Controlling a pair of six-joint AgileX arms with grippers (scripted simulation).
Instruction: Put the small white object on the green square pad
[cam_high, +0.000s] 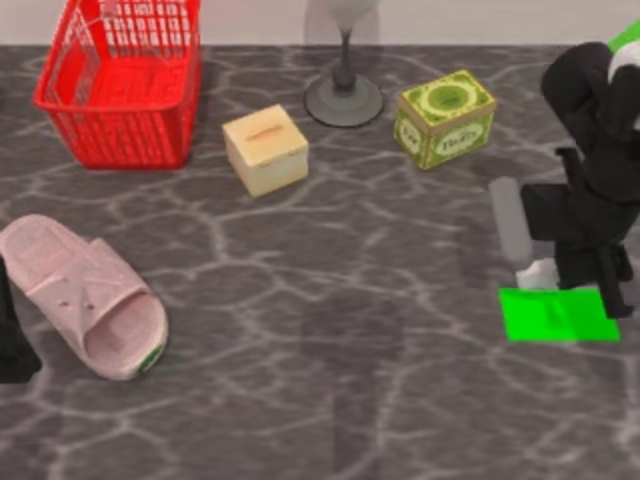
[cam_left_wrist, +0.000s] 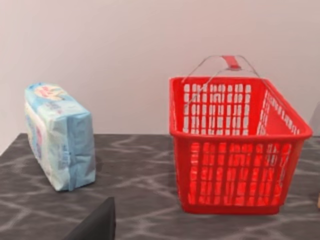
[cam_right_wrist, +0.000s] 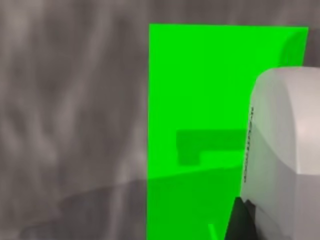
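Observation:
The small white object (cam_high: 537, 272) sticks out from under my right gripper (cam_high: 580, 275), which is shut on it at the table's right side. It hangs just over the far left corner of the green square pad (cam_high: 555, 316). In the right wrist view the white object (cam_right_wrist: 285, 150) fills the lower right side, a dark finger (cam_right_wrist: 243, 222) rests against it, and its shadow falls on the green pad (cam_right_wrist: 200, 90) below. My left gripper (cam_high: 15, 345) is parked at the left edge, open and holding nothing.
A pink slipper (cam_high: 85, 295) lies at the left. At the back stand a red basket (cam_high: 120, 80), a cream cube box (cam_high: 265, 150), a grey glass stand (cam_high: 345, 95) and a green patterned box (cam_high: 445, 118). A blue tissue pack (cam_left_wrist: 60, 135) shows in the left wrist view.

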